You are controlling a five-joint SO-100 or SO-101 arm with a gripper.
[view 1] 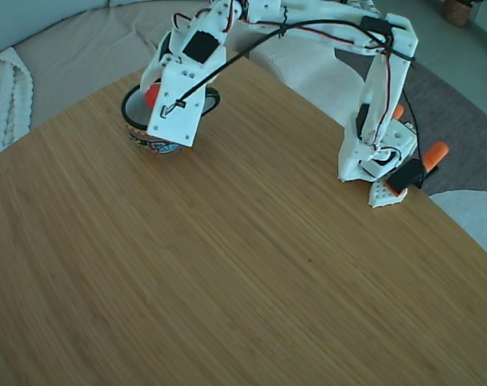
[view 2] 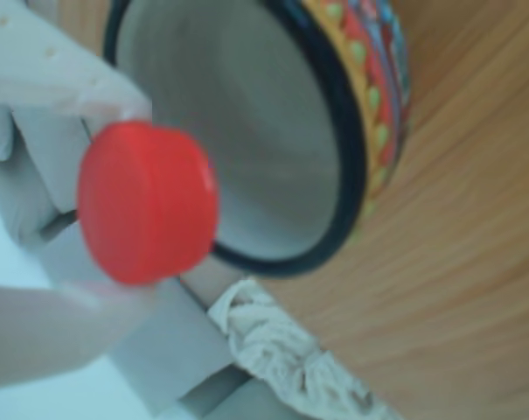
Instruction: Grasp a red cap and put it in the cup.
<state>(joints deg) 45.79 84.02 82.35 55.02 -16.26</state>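
Here the tool [view 2: 115, 197] pinches the red cap [view 2: 147, 203] over the cup's [view 2: 351, 114] mouth.

A broad bamboo-grained wooden counter [view 1: 227, 265] carries a squat patterned ceramic cup with a black rim [view 1: 138, 133] near its far edge, and the arm's white plastic base [view 1: 372, 165] at its right edge.
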